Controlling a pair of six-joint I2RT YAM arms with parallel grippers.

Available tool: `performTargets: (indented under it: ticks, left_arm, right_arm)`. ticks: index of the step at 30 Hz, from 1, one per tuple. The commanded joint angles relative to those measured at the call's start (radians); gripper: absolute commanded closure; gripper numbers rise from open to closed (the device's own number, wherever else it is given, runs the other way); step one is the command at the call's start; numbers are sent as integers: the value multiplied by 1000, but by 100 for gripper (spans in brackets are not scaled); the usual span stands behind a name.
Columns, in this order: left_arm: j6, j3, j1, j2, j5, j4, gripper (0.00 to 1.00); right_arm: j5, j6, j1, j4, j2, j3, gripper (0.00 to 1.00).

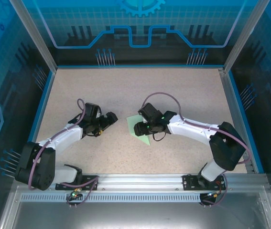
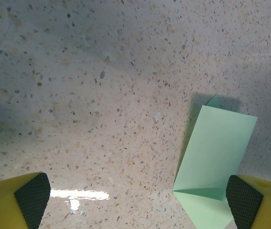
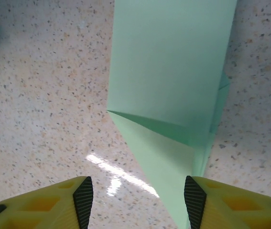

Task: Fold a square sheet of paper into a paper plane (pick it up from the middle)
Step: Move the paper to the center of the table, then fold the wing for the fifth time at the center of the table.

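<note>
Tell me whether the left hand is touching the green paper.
Apart. The top view shows bare table between the left hand and the paper.

paper (image 3: pixel 173 62) plain pale mint green; table (image 1: pixel 125 90) beige with dark speckles; right claw (image 3: pixel 139 198) yellow, black textured pads (image 3: pixel 83 200).

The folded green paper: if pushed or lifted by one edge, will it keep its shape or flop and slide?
Probably floppy: the folded paper is a thin sheet, stiffened only along its creases. Likely very light, and the speckled table shines, so a push may skid it rather than bend it.
</note>
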Motion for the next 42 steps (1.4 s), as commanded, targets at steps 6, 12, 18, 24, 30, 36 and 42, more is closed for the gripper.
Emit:
performTargets:
  ticks: [6, 12, 18, 24, 30, 36, 42]
  left_arm:
    - [7, -17, -47, 18, 74, 54, 2]
    - [-34, -45, -72, 22, 112, 124, 2]
    - [-44, -50, -85, 40, 149, 157, 1]
    - [-46, -63, -113, 86, 232, 262, 3]
    - [-64, -70, -140, 132, 275, 324, 9]
    - [-110, -54, -183, 181, 288, 344, 13]
    - [-162, -22, -225, 233, 294, 364, 31]
  right_arm:
    - [48, 146, 14, 50, 84, -1, 44]
    - [24, 138, -6, 100, 141, 23, 44]
    - [13, 145, -33, 140, 174, 8, 44]
    - [-57, 176, -74, 211, 179, -58, 45]
    - [-174, 200, -133, 309, 182, -129, 45]
    - [-252, 226, -170, 371, 194, -169, 45]
    - [-313, 240, -208, 432, 187, -225, 45]
